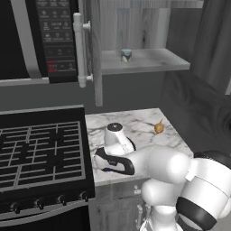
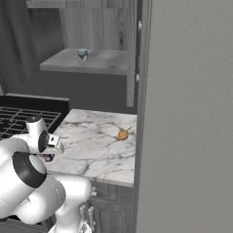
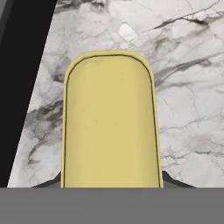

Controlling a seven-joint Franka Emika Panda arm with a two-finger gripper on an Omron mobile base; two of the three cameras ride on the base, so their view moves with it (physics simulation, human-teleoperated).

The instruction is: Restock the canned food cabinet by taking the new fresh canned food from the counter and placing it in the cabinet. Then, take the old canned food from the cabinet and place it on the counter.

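Yellow new fresh canned food (image 3: 110, 122) hides claw (image 3: 111, 186) fingertips.

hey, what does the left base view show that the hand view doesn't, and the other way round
Left base view alone: most of the black gas stove, the microwave, the open cabinet with the pale blue-grey can on its shelf, and an orange round thing on the marble.

Hand view alone: the yellow top of the new can, close up between the gripper's fingertips, which are closed on its sides.

Both: the white marble counter and the stove's black edge.
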